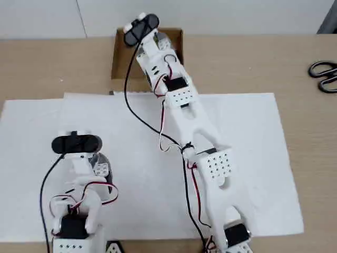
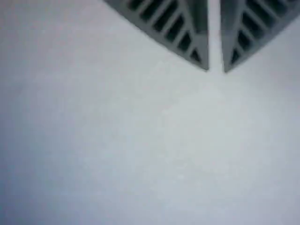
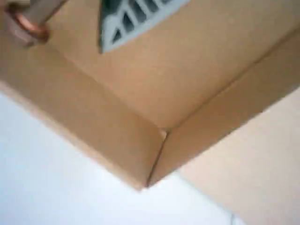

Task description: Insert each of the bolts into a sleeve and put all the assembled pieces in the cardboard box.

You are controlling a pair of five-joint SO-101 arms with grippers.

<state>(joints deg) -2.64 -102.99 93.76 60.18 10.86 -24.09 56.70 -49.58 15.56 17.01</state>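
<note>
Left gripper (image 2: pixel 215 68): pinched nearly closed on nothing, over the white paper (image 2: pixel 140 164).
Right gripper (image 1: pixel 159 41): down in the cardboard box (image 3: pixel 93 126); can't tell if you're gripping.
Piece: a copper-ringed piece (image 3: pixel 27 24) sits by the box wall.
Progress: I'd guess you're mid drop-off; total boxed unclear.

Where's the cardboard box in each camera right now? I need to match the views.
High view: the cardboard box sits at top centre, just beyond the white paper, partly covered by the right arm.
Right wrist view: one box corner seen close, with its inner floor and the paper outside.
Left wrist view: paper beneath the left gripper.
Shared landmark: the white paper.
</note>
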